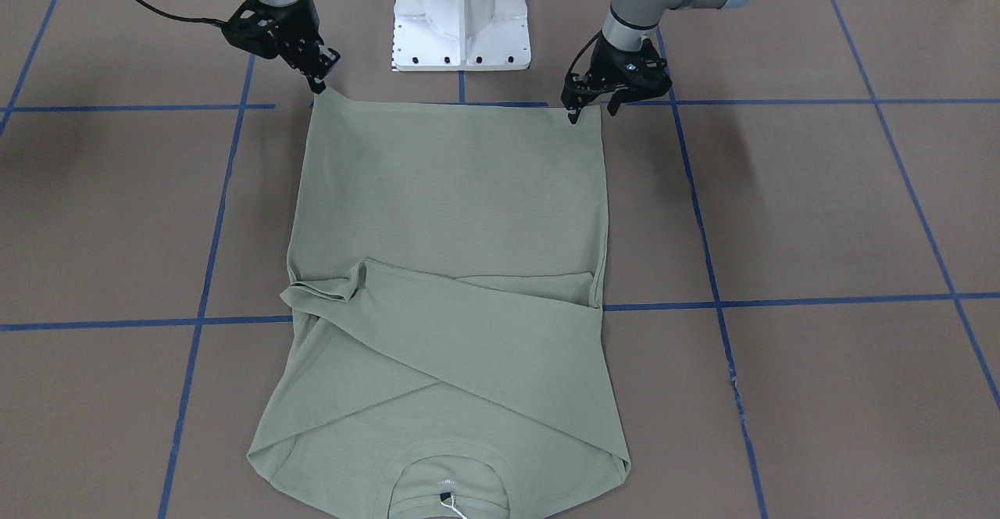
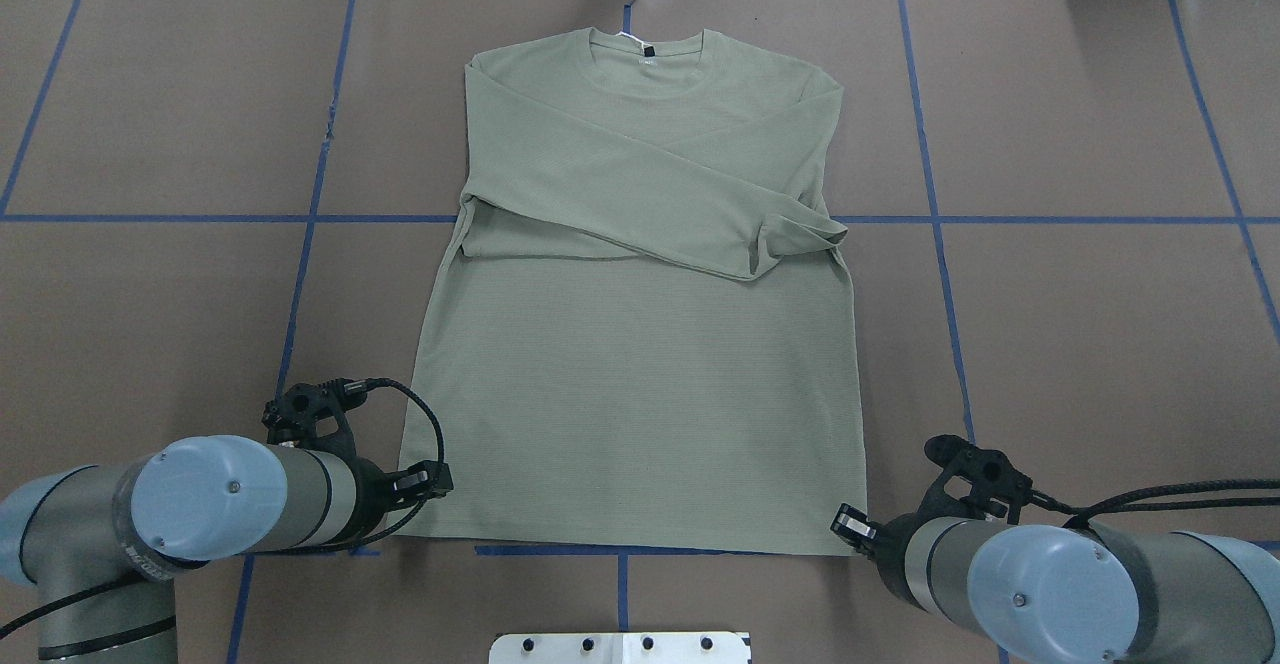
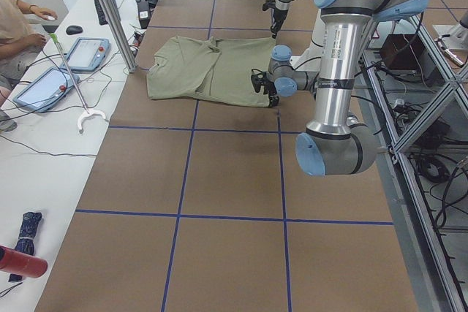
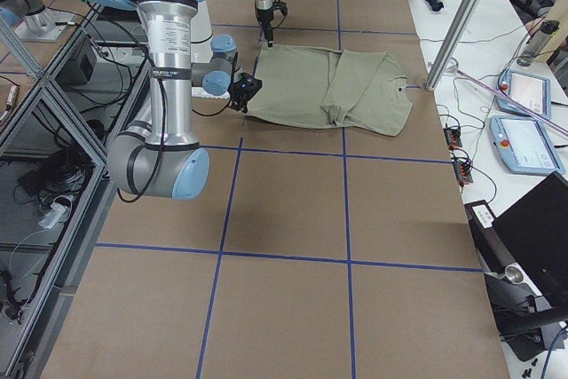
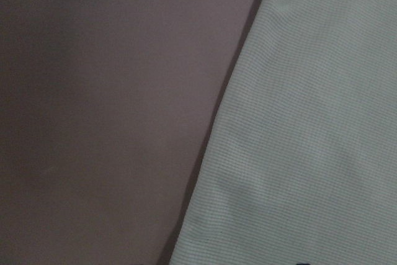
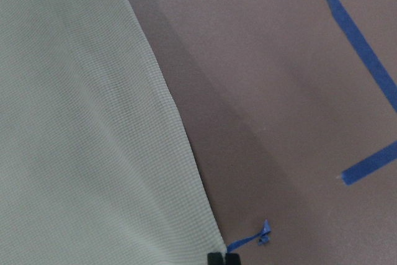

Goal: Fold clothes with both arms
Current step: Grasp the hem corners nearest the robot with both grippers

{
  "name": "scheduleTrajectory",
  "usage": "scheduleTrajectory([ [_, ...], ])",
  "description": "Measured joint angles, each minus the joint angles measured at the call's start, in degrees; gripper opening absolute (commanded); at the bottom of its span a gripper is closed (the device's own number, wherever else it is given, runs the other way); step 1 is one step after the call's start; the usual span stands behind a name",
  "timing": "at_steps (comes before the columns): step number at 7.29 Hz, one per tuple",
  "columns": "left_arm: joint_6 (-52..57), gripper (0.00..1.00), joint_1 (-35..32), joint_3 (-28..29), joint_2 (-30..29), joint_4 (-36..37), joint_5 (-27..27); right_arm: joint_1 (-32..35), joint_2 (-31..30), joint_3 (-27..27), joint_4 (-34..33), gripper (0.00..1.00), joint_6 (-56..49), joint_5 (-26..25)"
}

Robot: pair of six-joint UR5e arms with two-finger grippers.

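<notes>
The pale sage-green shirt (image 1: 453, 191) lies flat on the brown table, both sleeves folded across the chest, collar and white tag string (image 1: 453, 507) far from the robot. It also shows in the overhead view (image 2: 640, 364). My right gripper (image 1: 319, 84) is shut on one hem corner, which is pulled up to a point; the right wrist view shows its closed tips (image 6: 222, 259) at the cloth's corner. My left gripper (image 1: 593, 112) stands over the other hem corner with its fingers apart; that corner lies flat. The left wrist view shows only cloth (image 5: 310, 122) and table.
The white pedestal base (image 1: 461, 26) stands between the arms just behind the hem. Blue tape lines (image 1: 781, 300) grid the table. A metal pole (image 3: 110, 12) and a side desk with tablets and a seated operator (image 3: 18, 34) lie beyond the collar end.
</notes>
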Motion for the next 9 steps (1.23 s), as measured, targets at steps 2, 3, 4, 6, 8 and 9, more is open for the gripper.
scheduleTrajectory([
  [2, -0.05, 0.62, 0.68, 0.94, 0.04, 0.01, -0.08, 0.19, 0.01, 0.31, -0.04, 0.00, 0.03, 0.04],
  [3, -0.38, 0.59, 0.89, 1.25, 0.05, 0.01, -0.09, 0.21, 0.01, 0.36, -0.04, 0.00, 0.08, -0.04],
  [4, -0.95, 0.52, 0.97, 1.28, 0.06, 0.01, -0.10, 0.24, 0.03, 0.40, -0.04, 0.00, 0.18, -0.13],
  [6, -1.45, 0.38, 1.02, 1.15, 0.06, 0.01, -0.15, 0.28, 0.04, 0.44, -0.04, 0.00, 0.32, -0.25],
  [8, -1.51, 0.22, 1.02, 0.90, 0.06, 0.09, -0.18, 0.22, 0.08, 0.47, -0.04, 0.00, 0.41, -0.36],
  [9, -1.52, 0.25, 1.06, 0.81, 0.06, 0.25, -0.18, 0.19, 0.09, 0.53, -0.04, 0.00, 0.44, -0.46],
])
